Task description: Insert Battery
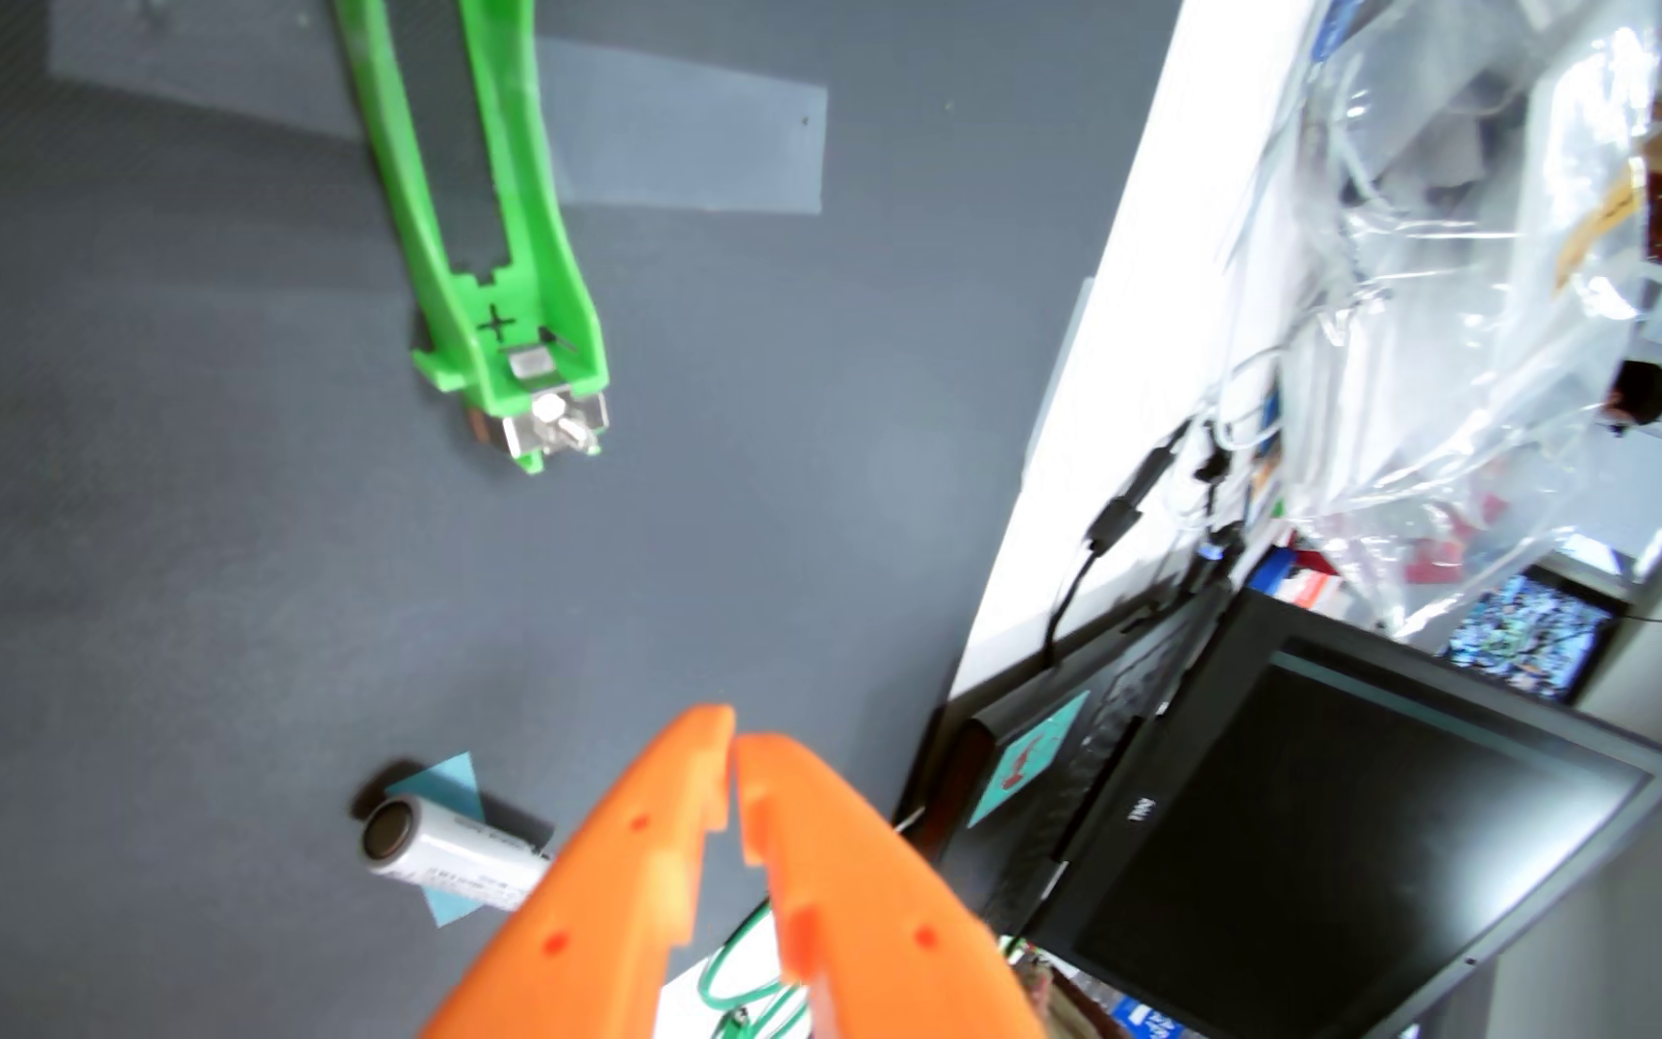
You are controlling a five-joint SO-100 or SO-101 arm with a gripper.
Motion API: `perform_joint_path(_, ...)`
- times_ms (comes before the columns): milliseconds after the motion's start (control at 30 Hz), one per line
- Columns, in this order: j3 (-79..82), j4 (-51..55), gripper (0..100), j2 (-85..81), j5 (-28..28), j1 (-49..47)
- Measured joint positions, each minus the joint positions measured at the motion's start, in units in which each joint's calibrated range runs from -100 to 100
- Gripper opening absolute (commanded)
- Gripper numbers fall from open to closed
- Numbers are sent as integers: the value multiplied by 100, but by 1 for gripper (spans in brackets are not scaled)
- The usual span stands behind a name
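Note:
In the wrist view, a silver cylindrical battery (452, 844) lies on its side on a small blue paper square at the lower left of the dark grey mat. A green battery holder (477, 220) with a plus mark and a metal contact at its near end is taped to the mat at the top. Its slot looks empty. My orange gripper (734, 737) enters from the bottom, its fingertips together with nothing between them. It hovers just right of the battery and well below the holder.
The mat's right edge (1037, 450) meets a white table. A black laptop (1307, 819), cables (1117, 539) and a clear plastic bag (1467, 250) crowd the right side. A green wire loop (742, 974) shows behind the gripper. Clear tape (687, 140) holds the holder down.

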Motion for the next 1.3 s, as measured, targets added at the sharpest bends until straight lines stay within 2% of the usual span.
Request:
perform_joint_path(233, -976, 17, 2, 1431, 434, 983)
perform_joint_path(433, -1392, 226, 2, 2155, 955, 1098)
perform_joint_path(633, -2188, 1038, 2, 2970, 1344, 1180)
perform_joint_path(967, -3318, 1833, 2, 4185, 1880, 2163)
perform_joint_path(1300, -3879, 1908, 2, 5150, 2330, 2868)
